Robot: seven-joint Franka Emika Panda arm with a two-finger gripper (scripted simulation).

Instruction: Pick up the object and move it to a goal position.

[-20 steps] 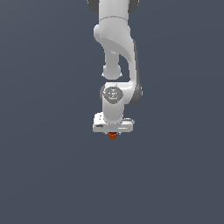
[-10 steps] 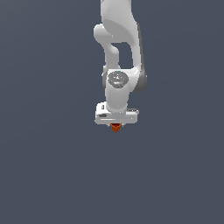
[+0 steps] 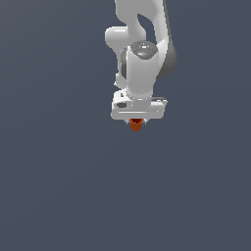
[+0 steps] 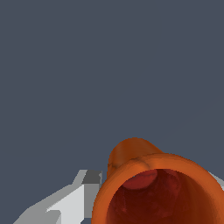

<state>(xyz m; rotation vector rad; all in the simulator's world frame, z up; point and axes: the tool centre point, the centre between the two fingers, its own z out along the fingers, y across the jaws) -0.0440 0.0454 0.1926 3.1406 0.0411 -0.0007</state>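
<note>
The object is a small orange-red tapered cup (image 3: 136, 125) that pokes out just below the white gripper (image 3: 137, 120) in the exterior view. The gripper is shut on it and holds it off the grey surface. Most of the cup shows below the hand body there. In the wrist view the cup (image 4: 157, 188) fills the near corner, its wide open rim facing the camera and its narrower end pointing away. One grey-white finger (image 4: 72, 201) presses against the cup's side; the other finger is barely seen behind the rim.
A plain dark grey surface (image 3: 59, 186) spreads all around. The white arm (image 3: 142, 44) rises above the hand to the frame's upper edge. No other objects or goal marker show.
The arm has lifted the cup higher and shifted slightly toward the exterior view's right over the last second. The grip has stayed shut on the cup.
</note>
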